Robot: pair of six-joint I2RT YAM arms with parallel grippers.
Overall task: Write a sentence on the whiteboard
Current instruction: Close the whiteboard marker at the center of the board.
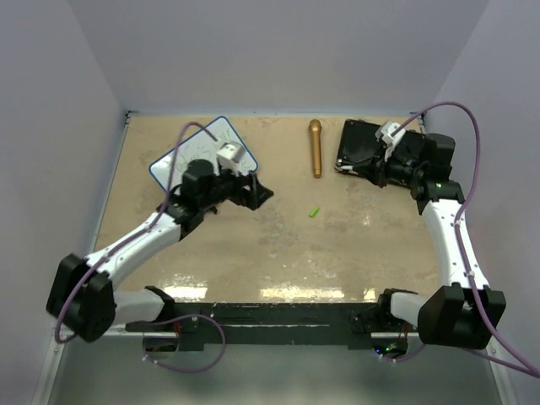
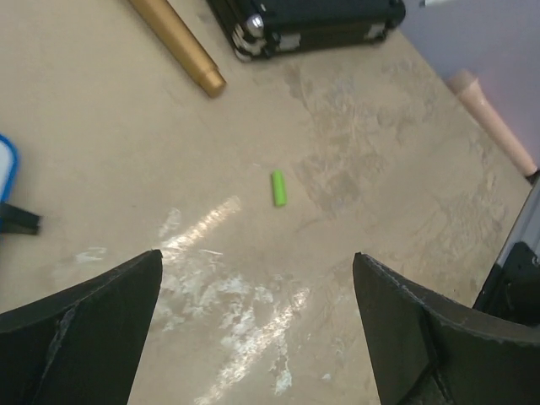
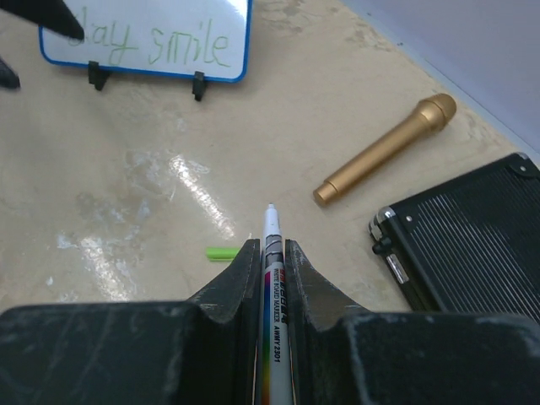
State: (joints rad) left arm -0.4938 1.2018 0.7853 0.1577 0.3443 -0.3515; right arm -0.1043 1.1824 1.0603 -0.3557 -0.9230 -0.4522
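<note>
Tan tabletop [image 1: 253, 253]: L gripper [image 2: 257, 278] hangs low, jaws wide apart; R gripper [image 3: 272, 249] pinches marker [image 3: 271, 221].

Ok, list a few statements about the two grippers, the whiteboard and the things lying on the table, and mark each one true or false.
1. The right gripper is shut on a marker. True.
2. The left gripper is shut on the small green piece. False: it is open and empty, and the green piece lies on the table ahead of it.
3. The whiteboard carries green writing. True.
4. The gold microphone lies on top of the black case. False: it lies on the table beside the case, apart from it.
</note>
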